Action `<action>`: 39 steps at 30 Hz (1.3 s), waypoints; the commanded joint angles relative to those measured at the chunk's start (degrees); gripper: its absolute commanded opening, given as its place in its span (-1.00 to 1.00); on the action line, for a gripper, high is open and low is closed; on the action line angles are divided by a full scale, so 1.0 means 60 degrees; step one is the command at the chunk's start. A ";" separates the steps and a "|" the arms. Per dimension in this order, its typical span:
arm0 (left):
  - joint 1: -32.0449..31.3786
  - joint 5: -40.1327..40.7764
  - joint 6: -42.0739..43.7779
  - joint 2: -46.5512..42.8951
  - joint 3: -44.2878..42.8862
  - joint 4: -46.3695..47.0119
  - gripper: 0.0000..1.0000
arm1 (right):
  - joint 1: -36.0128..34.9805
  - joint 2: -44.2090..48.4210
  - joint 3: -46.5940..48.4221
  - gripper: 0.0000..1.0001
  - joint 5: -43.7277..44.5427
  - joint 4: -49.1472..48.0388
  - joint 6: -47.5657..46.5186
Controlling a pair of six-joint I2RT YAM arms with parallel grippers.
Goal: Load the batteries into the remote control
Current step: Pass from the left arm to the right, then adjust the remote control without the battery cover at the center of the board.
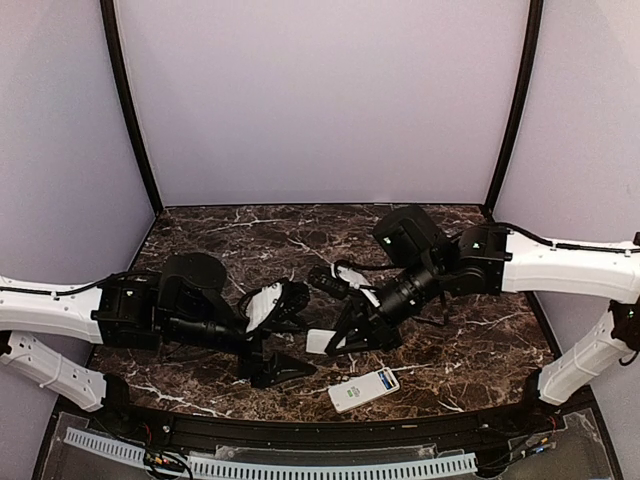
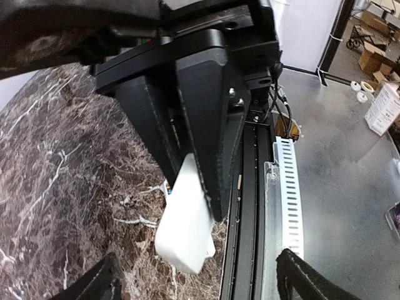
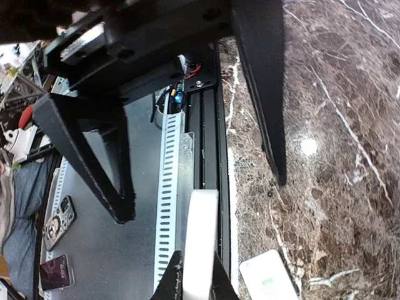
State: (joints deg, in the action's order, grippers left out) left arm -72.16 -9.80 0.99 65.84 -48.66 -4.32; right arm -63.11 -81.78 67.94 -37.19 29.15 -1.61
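The remote control [image 1: 363,390] is white with a small green label. It lies face down on the marble table [image 1: 200,240] near the front edge, and shows at the bottom of the right wrist view [image 3: 269,284]. My right gripper [image 1: 335,342] [image 3: 197,282] is shut on a thin white plastic piece [image 1: 319,341] [image 3: 201,231], held edge-up above the table left of the remote. In the left wrist view the piece [image 2: 184,231] hangs from the shut right gripper [image 2: 195,195]. My left gripper [image 1: 290,372] [image 2: 200,281] is open and empty, just left of that piece. A battery shows in the remote's open compartment.
A black rail [image 1: 320,430] [image 2: 250,206] runs along the table's front edge, with a white slotted cable duct [image 1: 270,465] [image 3: 167,187] beyond it. Purple walls and black posts [image 1: 130,110] close in the back and sides. The two grippers are close together.
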 commanded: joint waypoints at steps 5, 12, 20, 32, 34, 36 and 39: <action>0.0044 0.2240 -0.0253 -0.0588 0.0518 0.0030 0.97 | 0.1027 0.0357 -0.1286 -1.00 0.1539 -0.0588 0.2792; 0.0073 0.2700 -0.0652 -0.0227 0.0801 0.0062 0.98 | 0.3128 0.0429 -0.3028 -1.00 0.1965 -0.1535 0.4999; -0.0107 0.1750 -0.0286 0.2449 0.0481 0.0003 0.98 | 0.3666 0.1330 -0.4430 -1.00 0.2286 -0.1811 0.6046; -0.0666 0.0815 0.0665 0.5632 -0.0875 0.1089 0.98 | 0.4150 0.1823 -0.5720 -1.00 0.2294 -0.2237 0.6430; -0.0669 0.0850 0.0652 0.5972 -0.1051 0.1086 0.98 | 0.4140 0.1834 -0.5750 -1.00 0.2299 -0.2226 0.6381; -0.0667 0.0932 0.0572 0.6296 -0.1201 0.1066 0.98 | 0.4151 0.1903 -0.5805 -1.00 0.2322 -0.2265 0.6376; -0.0673 0.1263 0.0401 0.6866 -0.1559 0.0821 0.98 | 0.4147 0.2090 -0.5906 -1.00 0.2340 -0.2309 0.6389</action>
State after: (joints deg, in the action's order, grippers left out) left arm -76.09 -3.88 3.92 104.01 -55.55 2.02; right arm -38.57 -71.26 33.50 -24.03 17.39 36.36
